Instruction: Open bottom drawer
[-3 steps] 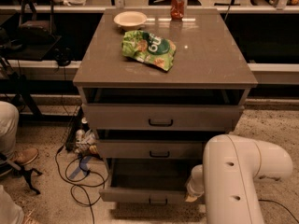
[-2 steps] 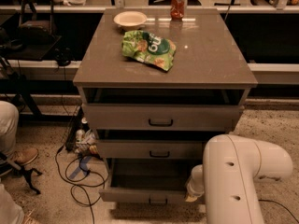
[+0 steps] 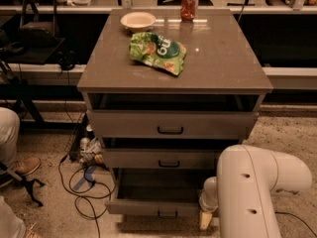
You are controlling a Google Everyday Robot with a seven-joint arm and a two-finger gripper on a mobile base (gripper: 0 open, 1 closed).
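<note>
The bottom drawer (image 3: 141, 208) is the lowest of three grey-beige drawers in the cabinet. It stands pulled out toward me, its dark inside showing, with a small black bar handle (image 3: 167, 213) on its short front panel. My gripper (image 3: 205, 220) hangs low at the drawer front's right end, below my white arm (image 3: 252, 192), which hides most of it. I cannot tell whether it touches the drawer.
The middle drawer (image 3: 163, 158) and top drawer (image 3: 171, 124) stick out slightly. On the cabinet top (image 3: 223, 63) lie a green chip bag (image 3: 157, 51), a bowl (image 3: 137, 20) and a red can (image 3: 188, 5). Cables (image 3: 81, 182) and a person's shoe (image 3: 25, 166) are on the floor at left.
</note>
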